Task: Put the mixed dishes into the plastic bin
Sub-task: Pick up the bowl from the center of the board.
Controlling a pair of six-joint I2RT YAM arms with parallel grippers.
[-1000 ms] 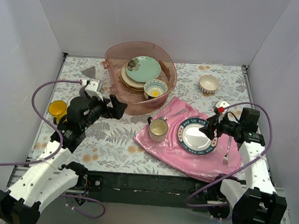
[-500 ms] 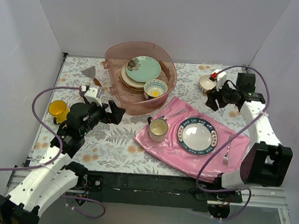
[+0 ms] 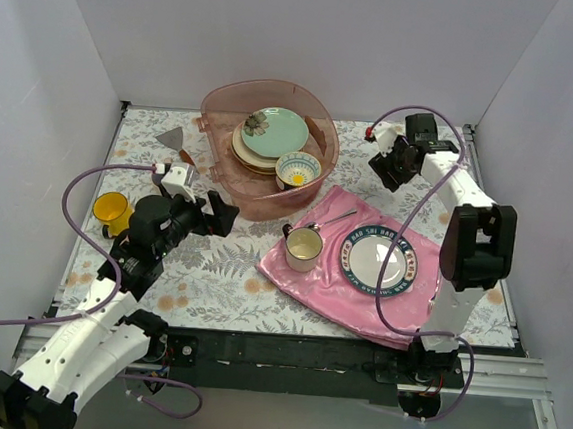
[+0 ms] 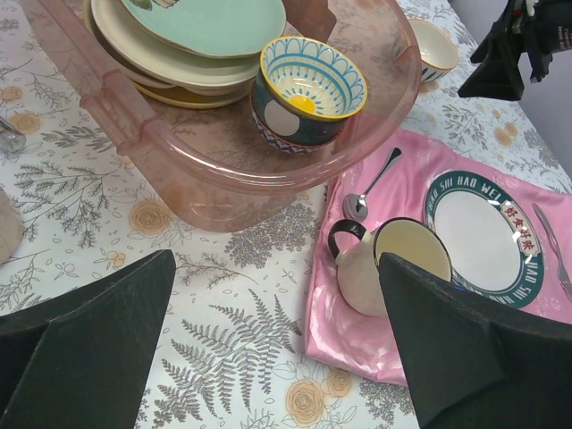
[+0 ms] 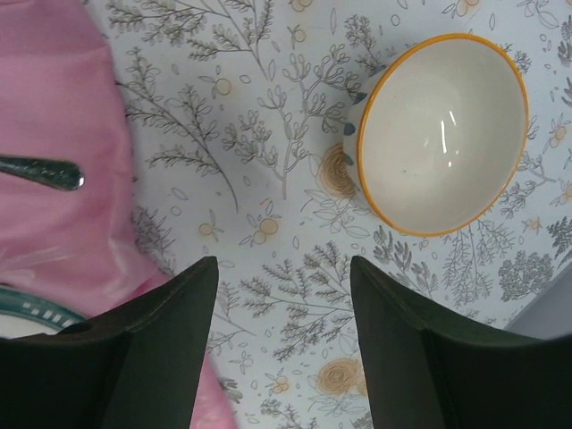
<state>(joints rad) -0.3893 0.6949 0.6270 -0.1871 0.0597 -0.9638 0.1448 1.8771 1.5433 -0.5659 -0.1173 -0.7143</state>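
From above, the right pincer (image 3: 384, 170) hides the small cream bowl (image 5: 440, 134) on the counter (image 3: 221, 279); its jaws stand apart, empty. Beside the plastic bin (image 3: 215, 118) the left pincer (image 3: 226, 212) gapes; the yellow mug (image 3: 110, 206) sits half-hidden behind that arm.

plastic bin (image 3: 212, 118): 1 | stacked plates (image 4: 206, 22): 3 | lettered plate (image 3: 378, 263): 1 | bowls: 3, patterned bowl (image 4: 308, 89), zigzag-rimmed bowl under it, cream bowl (image 5: 442, 134) | yellow mug (image 3: 111, 209): 1 | cream cup (image 3: 304, 248): 1 | spoon (image 4: 357, 207): 1 | fork (image 4: 539, 214): 1

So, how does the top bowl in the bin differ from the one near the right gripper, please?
The patterned bowl sits in the plastic bin; the cream bowl stands on the tablecloth. The patterned bowl is blue and yellow inside; the cream bowl is plain, orange-rimmed. Both stand upright, empty.
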